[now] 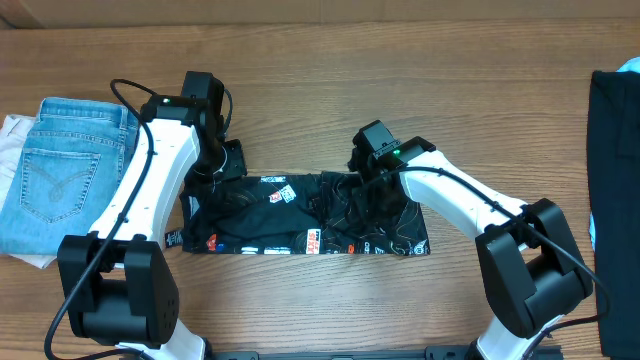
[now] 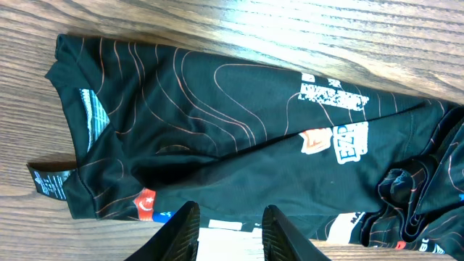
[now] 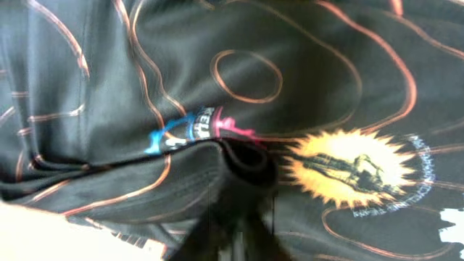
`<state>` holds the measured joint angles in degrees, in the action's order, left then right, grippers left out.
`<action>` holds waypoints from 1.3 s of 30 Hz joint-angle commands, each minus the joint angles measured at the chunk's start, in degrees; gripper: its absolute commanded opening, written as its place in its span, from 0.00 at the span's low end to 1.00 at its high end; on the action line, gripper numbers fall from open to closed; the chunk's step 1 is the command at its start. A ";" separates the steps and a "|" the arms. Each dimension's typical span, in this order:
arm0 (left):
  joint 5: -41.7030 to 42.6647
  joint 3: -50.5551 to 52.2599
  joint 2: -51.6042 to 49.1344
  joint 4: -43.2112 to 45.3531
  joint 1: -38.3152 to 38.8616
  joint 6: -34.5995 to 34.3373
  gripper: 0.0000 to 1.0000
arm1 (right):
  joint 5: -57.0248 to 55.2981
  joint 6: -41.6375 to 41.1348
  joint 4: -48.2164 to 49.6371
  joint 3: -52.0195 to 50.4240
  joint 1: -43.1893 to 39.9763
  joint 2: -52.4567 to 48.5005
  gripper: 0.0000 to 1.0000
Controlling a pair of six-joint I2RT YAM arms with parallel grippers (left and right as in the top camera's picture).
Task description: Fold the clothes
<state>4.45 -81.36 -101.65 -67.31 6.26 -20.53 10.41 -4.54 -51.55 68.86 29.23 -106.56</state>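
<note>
Black jersey (image 1: 300, 215) with orange contour lines and white lettering, laid as a long folded band across the middle of the tabletop (image 1: 300, 60), collar end toward the left arm. Flat and fairly smooth on the left half; rumpled and heaped on the right half.

Right gripper (image 1: 375, 178) down in that rumpled part. Seen from its wrist, jaws apparently clamped on a raised ridge of jersey (image 3: 243, 163) beside a yellow sunburst logo (image 3: 355, 170). Probably held so in order to lift that end over for the next fold.

Left gripper (image 2: 228, 232) poised well above the near edge of the jersey (image 2: 217, 130), jaws apart and holding nothing, white lettering between the fingertips. Likely placed to pin or pick up the collar end.

Hard to make out: right fingers blurred and dark against dark cloth, so the exact bite uncertain. Layers inside the band hidden. Far-right end of the jersey cut off in the left wrist view.

Well apart at left: light-blue jeans (image 1: 60, 175) over a white cloth (image 1: 12, 130). At the right edge, a dark cloth (image 1: 615, 200), mostly out of frame.
</note>
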 commanded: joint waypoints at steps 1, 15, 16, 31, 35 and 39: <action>-0.39 -0.35 0.17 0.07 0.09 1.27 0.32 | 4.57 1.44 0.50 -0.24 0.02 0.90 0.09; -0.42 -0.35 0.17 0.33 0.09 1.29 0.32 | 21.92 17.40 -1.11 -0.22 2.45 0.90 0.25; -0.42 -0.35 0.17 0.33 0.09 1.29 0.32 | 21.92 18.29 -1.60 -0.22 2.54 0.90 0.25; -0.39 -0.35 0.17 -0.13 0.09 1.29 0.33 | -5.90 4.70 -1.29 3.50 -0.52 2.08 0.41; -1.73 -0.33 0.13 -2.62 -0.04 1.29 0.45 | -11.26 -1.81 -2.16 3.50 -2.56 2.32 0.38; -4.04 -0.33 0.13 -4.37 -0.85 1.29 0.55 | -15.98 -6.69 -1.97 3.56 -5.46 4.20 0.39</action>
<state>2.90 -81.36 -101.65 -70.98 6.24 -20.16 -0.23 -6.02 -53.71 70.94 25.65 -105.91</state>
